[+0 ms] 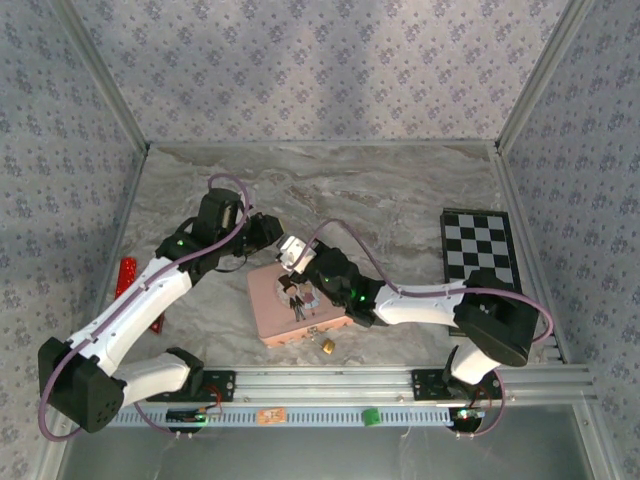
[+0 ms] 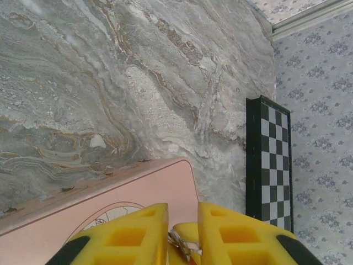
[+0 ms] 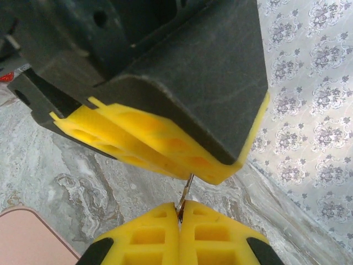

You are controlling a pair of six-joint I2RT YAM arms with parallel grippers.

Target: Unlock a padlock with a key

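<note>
At the far left of the table [image 1: 400,190], you saw a red strip [image 1: 125,280] lying near the wall, well apart from everything else. The left arm reached rightward, and the left tool [image 2: 183,214] hung over the far edge of the pink tin [image 1: 272,300]. In the left wrist view its yellow fingers [image 2: 149,221] stood close together with a narrow gap between them. A small silver part of the key [image 2: 185,245] sat in that gap, and you could not tell whether the fingers pressed on it. The tin lay flat near the middle of the table, with a picture on its lid. The padlock [image 1: 327,346] lay on the table just beside the tin's near edge, toward its right corner and apart from both tools. You could not tell whether it touched the tin. The right tool [image 3: 180,210] faced the left tool from the right. Its fingers were pressed together on the key's thin blade, which stuck out toward the left tool's pads [image 3: 165,149]. At the far right, a checkerboard [image 1: 478,245] lay flat beside the wall.
</note>
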